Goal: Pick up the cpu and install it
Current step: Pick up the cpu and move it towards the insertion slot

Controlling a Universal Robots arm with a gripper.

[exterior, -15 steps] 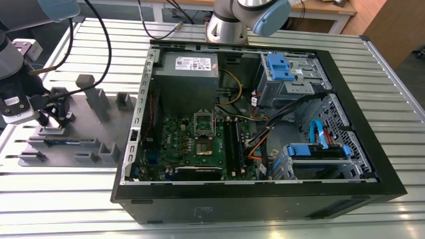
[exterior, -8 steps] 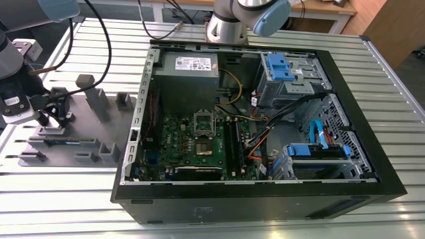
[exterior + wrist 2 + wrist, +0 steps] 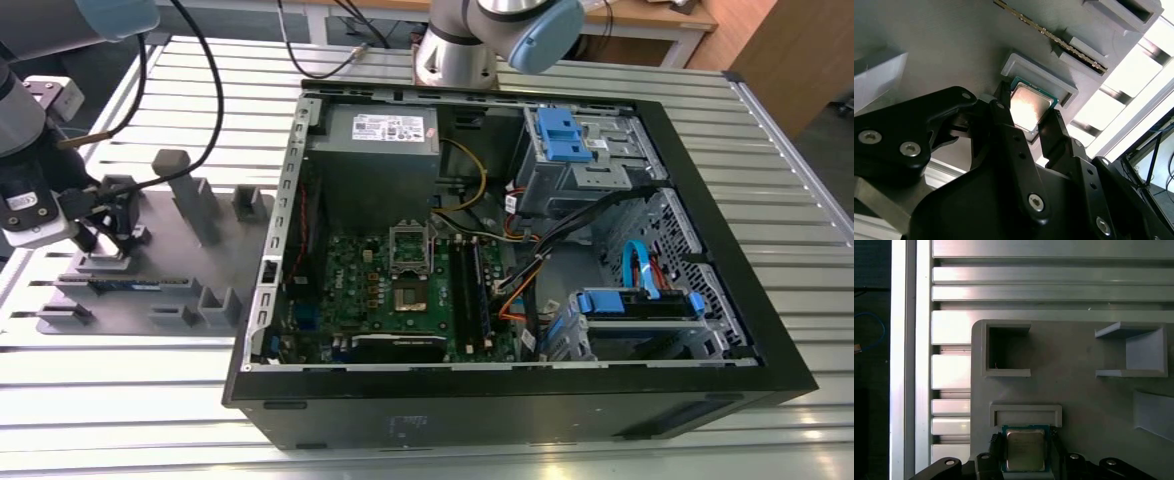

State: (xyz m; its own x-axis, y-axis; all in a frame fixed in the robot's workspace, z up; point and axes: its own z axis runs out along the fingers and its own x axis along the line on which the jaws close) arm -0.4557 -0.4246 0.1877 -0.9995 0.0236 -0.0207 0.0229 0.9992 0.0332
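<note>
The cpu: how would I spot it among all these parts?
Find the flat grey parts tray on the ribbed metal table. At its edge, the black gripper grips the cpu: a small square chip with silvery metal top and green rim, unlike the long thin memory stick nearby.

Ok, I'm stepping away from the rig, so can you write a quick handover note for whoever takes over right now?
Gripper: over the grey fixture plate, on the exterior view's left of the open computer case. Its fingers are closed against two opposite edges of the cpu.
Cpu: at its small holder on the plate; whether it is lifted clear cannot be told.
Done: cpu gripped.
Left: getting it to the motherboard in the case and installing it.
</note>
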